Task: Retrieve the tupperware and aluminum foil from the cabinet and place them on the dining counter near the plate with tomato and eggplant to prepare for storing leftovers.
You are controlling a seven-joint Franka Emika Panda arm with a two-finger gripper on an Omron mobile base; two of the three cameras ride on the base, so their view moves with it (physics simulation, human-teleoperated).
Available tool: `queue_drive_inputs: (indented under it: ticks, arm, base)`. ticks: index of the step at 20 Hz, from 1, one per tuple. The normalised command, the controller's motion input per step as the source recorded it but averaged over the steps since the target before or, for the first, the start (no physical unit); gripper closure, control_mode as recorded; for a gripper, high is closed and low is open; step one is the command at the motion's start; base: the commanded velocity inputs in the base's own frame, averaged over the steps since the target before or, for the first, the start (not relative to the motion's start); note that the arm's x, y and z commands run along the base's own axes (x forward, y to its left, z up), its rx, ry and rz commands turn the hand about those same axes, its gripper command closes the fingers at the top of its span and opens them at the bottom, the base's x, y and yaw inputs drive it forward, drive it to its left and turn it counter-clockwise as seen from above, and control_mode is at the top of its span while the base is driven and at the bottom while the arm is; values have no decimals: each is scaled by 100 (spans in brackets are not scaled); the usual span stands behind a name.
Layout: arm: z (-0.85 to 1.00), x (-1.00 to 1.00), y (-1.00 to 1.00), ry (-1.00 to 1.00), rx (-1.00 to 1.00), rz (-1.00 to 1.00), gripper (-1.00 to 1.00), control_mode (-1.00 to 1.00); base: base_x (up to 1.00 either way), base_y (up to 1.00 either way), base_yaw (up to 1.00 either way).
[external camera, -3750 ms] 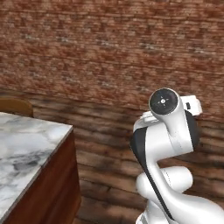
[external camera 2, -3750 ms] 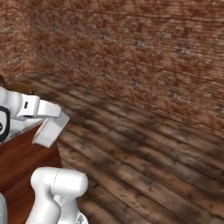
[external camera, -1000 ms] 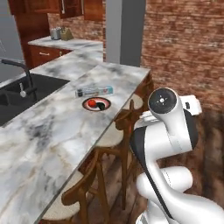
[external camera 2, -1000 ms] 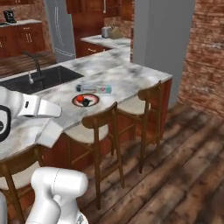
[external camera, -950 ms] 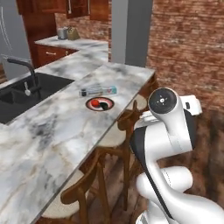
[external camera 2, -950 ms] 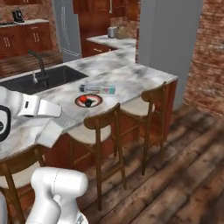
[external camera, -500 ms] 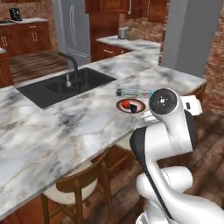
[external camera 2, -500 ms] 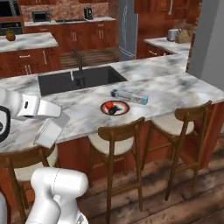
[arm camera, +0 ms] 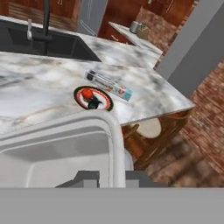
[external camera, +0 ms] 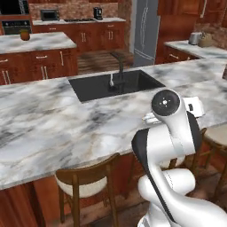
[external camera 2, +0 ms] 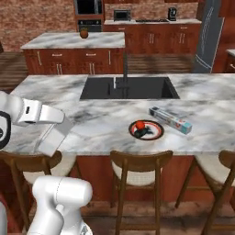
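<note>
Tupperware (arm camera: 61, 148) sits clenched in the end effector (arm camera: 111, 178); aluminum foil (external camera 2: 170, 119) lies beside the plate (external camera 2: 146, 130).

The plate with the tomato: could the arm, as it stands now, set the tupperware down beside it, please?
No, the plate is too far away. The gripper holds the tupperware short of the near edge of the dining counter. The plate lies ahead with bare marble on its near side; the aluminum foil lies beyond it.
</note>
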Motion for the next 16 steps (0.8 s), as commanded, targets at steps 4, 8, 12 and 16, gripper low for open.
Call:
queue_drive_inputs:
  ticks: [4, 8, 12, 16]
  arm:
    - [0, 0, 0, 0, 0, 0, 100, 100]
    - [0, 0, 0, 0, 0, 0, 100, 100]
    - [0, 0, 0, 0, 0, 0, 100, 100]
    - [0, 0, 0, 0, 0, 0, 100, 100]
  base:
    - [98, -76, 51]
    - [75, -97, 44]
    - [53, -100, 35]
    - [35, -100, 22]
